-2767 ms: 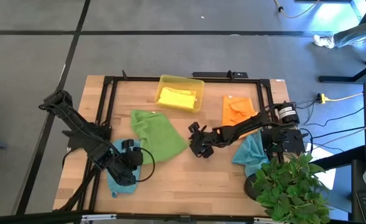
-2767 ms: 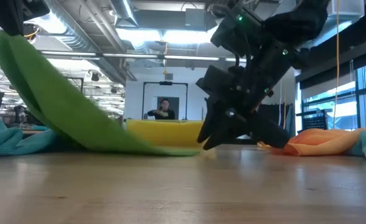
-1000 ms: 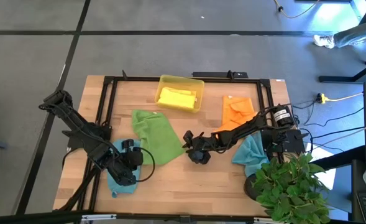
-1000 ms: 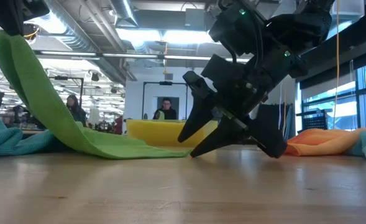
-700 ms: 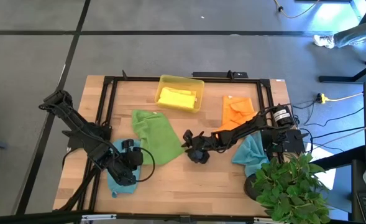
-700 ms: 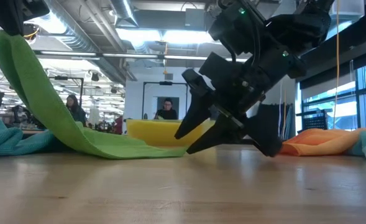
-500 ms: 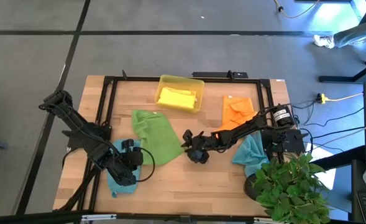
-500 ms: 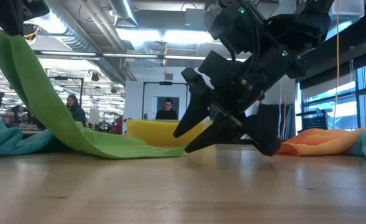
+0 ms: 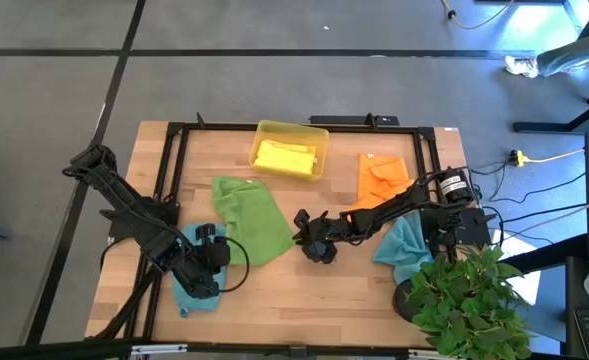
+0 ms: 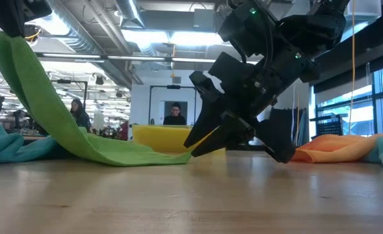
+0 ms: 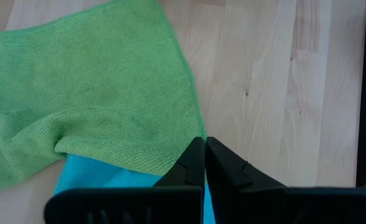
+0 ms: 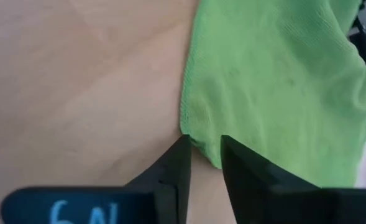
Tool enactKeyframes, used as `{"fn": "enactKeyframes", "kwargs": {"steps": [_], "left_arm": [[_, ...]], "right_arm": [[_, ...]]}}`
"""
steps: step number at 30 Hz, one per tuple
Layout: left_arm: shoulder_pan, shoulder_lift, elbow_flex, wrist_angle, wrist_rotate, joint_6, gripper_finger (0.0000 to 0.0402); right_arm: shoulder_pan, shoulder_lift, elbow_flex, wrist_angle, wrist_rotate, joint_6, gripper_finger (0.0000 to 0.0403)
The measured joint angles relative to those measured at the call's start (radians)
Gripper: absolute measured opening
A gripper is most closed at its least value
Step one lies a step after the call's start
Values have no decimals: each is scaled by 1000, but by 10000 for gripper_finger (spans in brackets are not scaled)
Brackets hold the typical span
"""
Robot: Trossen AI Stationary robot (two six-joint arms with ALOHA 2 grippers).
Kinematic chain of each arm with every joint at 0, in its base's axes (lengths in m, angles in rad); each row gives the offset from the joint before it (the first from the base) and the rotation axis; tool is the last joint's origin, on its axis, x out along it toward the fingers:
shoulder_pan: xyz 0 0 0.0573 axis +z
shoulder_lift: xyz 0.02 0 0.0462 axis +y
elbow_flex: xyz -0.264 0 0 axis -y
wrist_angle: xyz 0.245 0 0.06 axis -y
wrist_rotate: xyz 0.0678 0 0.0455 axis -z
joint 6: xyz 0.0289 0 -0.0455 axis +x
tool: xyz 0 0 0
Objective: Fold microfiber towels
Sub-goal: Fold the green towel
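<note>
Green towel (image 9: 250,217) is lying mid-desk (image 9: 374,300) with its corner sitting between the right gripper's (image 9: 302,232) nearly closed jaws while the left gripper's (image 11: 204,163) shut jaws are pinching another corner, so a thin bite could be slipping off.

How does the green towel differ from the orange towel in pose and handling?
The green towel is lifted at one corner by the left gripper, with the right gripper closing on its far corner; the orange towel lies untouched. Green drapes over a teal towel; orange lies on the table. Both are unfolded.
</note>
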Motion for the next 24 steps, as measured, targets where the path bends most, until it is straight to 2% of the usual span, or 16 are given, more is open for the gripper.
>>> {"fn": "enactKeyframes", "kwargs": {"steps": [4, 11, 14, 20, 24], "left_arm": [[0, 0, 0, 0, 0, 0, 0], [0, 0, 0, 0, 0, 0, 0], [0, 0, 0, 0, 0, 0, 0], [0, 0, 0, 0, 0, 2, 0], [0, 0, 0, -2, 0, 8, 0]], "right_arm": [[0, 0, 0, 0, -39, 0, 59], [0, 0, 0, -6, -47, 2, 8], [0, 0, 0, -12, -31, 2, 5], [4, -15, 0, -12, 87, 1, 3], [5, -58, 0, -33, 94, 21, 2]]}}
